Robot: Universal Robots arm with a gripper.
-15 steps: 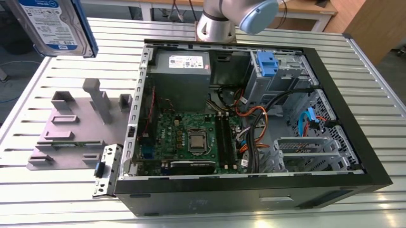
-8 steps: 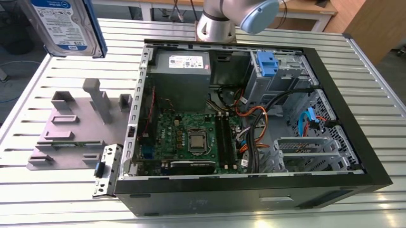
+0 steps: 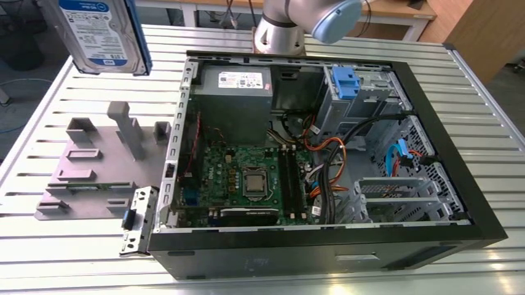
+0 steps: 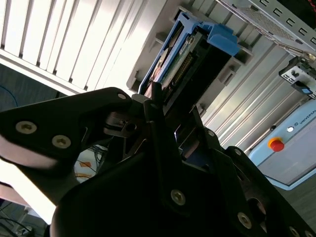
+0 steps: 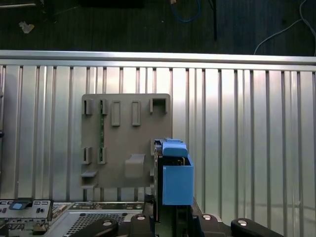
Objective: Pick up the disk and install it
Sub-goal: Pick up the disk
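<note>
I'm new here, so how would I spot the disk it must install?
Find the open computer case on the slatted metal table. At the exterior view's upper left, the disk hangs above the table: a flat silver slab with a white-and-blue label and blue side frame, unlike the boxy grey power supply.

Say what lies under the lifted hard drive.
Under the silver, blue-framed hard drive: a grey slotted plastic plate on the ribbed aluminium table. The drive hides part of the plate.
</note>
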